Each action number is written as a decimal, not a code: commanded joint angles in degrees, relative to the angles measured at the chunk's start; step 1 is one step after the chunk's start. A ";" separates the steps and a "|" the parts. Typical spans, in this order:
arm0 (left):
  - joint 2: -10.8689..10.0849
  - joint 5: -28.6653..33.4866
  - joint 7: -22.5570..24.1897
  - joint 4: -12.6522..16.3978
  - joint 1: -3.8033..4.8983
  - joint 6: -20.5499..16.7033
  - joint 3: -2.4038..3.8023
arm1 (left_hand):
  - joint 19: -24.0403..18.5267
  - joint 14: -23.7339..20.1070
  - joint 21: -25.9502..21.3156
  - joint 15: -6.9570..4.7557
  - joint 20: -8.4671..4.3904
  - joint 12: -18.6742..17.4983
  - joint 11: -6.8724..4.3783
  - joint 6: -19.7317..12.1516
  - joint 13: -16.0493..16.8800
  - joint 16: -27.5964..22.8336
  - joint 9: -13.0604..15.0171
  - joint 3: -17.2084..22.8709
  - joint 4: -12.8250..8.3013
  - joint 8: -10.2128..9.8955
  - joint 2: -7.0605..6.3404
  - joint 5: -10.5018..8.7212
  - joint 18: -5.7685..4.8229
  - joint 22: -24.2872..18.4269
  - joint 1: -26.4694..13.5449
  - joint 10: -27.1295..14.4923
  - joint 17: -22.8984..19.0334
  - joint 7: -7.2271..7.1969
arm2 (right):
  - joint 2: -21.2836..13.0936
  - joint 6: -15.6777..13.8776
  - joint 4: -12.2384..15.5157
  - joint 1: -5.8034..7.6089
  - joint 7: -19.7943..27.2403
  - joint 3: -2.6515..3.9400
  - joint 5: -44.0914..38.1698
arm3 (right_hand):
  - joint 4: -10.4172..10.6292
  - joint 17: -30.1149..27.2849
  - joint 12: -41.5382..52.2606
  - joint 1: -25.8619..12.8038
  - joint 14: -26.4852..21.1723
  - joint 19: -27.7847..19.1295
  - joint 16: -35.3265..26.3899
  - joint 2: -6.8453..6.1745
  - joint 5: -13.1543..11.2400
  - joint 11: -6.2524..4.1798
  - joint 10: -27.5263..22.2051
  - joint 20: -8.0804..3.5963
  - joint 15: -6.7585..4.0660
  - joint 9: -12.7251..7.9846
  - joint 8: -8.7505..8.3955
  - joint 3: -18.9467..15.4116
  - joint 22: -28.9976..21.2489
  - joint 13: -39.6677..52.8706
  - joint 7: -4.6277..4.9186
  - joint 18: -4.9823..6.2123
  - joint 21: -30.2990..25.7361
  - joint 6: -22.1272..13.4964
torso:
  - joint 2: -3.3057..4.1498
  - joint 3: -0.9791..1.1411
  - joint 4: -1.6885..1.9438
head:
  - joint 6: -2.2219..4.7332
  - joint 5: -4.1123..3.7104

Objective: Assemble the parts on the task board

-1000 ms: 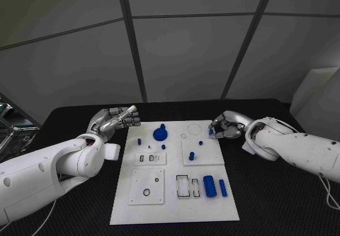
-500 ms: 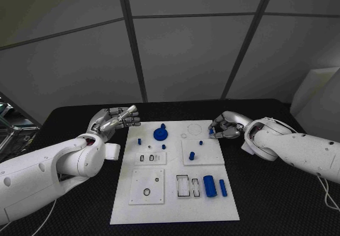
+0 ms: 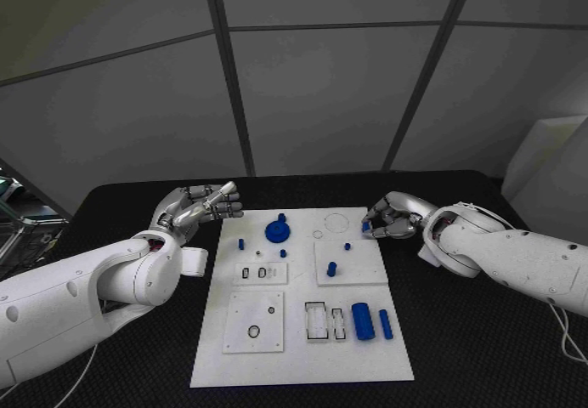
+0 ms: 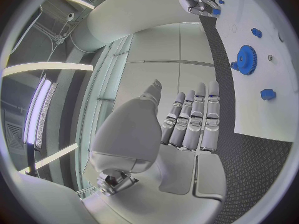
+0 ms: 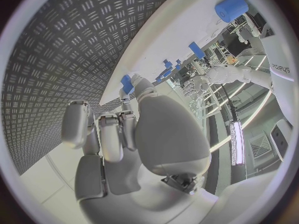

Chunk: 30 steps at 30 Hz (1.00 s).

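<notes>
The right hand mostly hides its small blue part (shape unclear).

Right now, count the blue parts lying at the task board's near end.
2: a thick cylinder, and a thin cylinder just right of it, near the task board's right edge. None seems hidden.

Two bulky white arms with smooth rounded shells, each ending in a silver many-fingered hand: left hand, right hand. The fingers are segmented metal with grey pads; a thin white cable trails beside the right arm
</notes>
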 commanded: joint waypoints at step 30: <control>0.00 -0.28 -0.39 -0.14 0.01 0.76 0.05 | 0.25 0.25 0.36 0.21 0.21 -0.30 0.06 0.13 0.05 -0.33 0.01 0.10 -0.33 -0.38 0.13 -0.25 0.64 -0.10 -0.14 0.22 0.07 0.79 | -0.75 -8.88 3.46 0.10 2.27 0.08 -0.40 | -1.40 15.08 2.61 1.56 5.86 2.77 0.25 3.32 -0.17 -2.80 4.65 -2.02 -2.14 1.31 3.22 3.93 3.82 13.17 -3.02 -1.19 2.25 7.15 | -0.16 0.01 -0.04 | -0.30 0.13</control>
